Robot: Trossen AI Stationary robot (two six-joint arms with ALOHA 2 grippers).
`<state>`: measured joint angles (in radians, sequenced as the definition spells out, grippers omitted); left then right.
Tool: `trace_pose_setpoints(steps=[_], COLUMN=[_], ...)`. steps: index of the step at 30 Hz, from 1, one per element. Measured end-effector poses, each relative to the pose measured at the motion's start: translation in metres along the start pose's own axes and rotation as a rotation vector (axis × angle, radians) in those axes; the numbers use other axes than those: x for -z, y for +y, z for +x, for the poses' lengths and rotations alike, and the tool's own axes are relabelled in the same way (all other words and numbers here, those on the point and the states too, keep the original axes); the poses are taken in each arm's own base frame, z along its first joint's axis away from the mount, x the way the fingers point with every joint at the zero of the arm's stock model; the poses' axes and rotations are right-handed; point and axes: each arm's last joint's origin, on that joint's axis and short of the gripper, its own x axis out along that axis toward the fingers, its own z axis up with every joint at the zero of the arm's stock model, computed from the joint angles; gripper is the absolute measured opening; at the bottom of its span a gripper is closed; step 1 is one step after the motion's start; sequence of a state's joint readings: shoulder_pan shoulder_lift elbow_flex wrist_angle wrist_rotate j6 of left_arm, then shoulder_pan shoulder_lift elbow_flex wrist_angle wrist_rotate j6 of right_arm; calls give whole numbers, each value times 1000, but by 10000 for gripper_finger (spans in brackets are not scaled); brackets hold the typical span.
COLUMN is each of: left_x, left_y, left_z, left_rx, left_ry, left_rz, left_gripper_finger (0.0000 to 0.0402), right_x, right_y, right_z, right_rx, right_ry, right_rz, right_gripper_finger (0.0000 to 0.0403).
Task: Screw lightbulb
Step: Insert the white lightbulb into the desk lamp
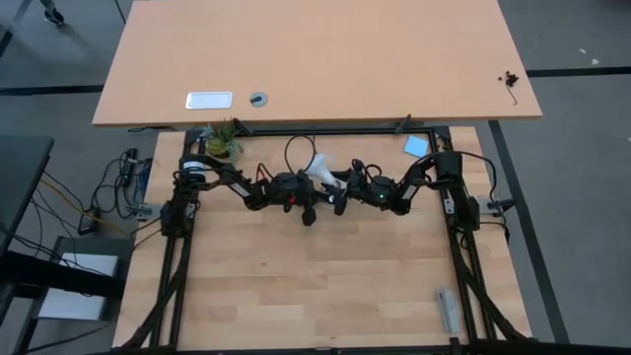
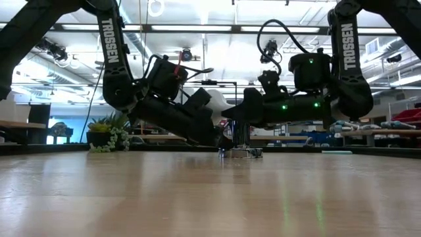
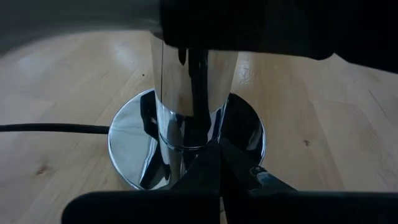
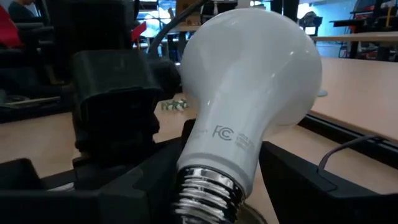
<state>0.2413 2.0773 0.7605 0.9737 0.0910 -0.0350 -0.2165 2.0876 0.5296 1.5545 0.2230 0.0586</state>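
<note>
The white lightbulb (image 4: 249,81) stands tilted, with its threaded silver base (image 4: 205,193) down at the chrome socket (image 3: 186,118). The socket is an upright column on a round disc (image 3: 130,143), and its black cord (image 3: 50,127) leads away. In the high view the lightbulb (image 1: 317,170) sits mid-table between both arms. My right gripper (image 4: 217,180) is open, with a finger on either side of the bulb's neck; a strip of table shows between one finger (image 4: 292,174) and the neck. My left gripper (image 3: 214,165) is shut, low at the foot of the socket. My left gripper has its shut fingertips (image 3: 211,155) at the foot of the socket's column (image 3: 186,146), just over the disc. They come in low and slanting down from the table's left. The socket stands upright on the table. My right gripper's other finger (image 4: 149,168) lies close against the bulb's neck (image 4: 211,143); I cannot tell whether it touches.
A small green plant (image 1: 222,143) stands at the far left and a blue card (image 1: 416,146) at the far right. A grey object (image 1: 447,308) lies near the front right corner. A larger desk (image 1: 315,59) stands beyond the far edge. The near half of the table is bare wood.
</note>
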Motion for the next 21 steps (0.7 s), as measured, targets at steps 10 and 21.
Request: trace_pose_setpoints(steps=[10, 21], left_x=[0, 0], left_y=[0, 0], left_z=[0, 0], left_rx=[-1, -1], left_ry=[1, -1], left_rz=[4, 4], left_gripper_finger=[0, 0], right_x=[0, -5], right_y=[0, -1], right_z=[0, 0], right_rx=[-1, 45], right_ry=[-3, -20], right_rz=[2, -3], right_gripper_finger=[205, 151])
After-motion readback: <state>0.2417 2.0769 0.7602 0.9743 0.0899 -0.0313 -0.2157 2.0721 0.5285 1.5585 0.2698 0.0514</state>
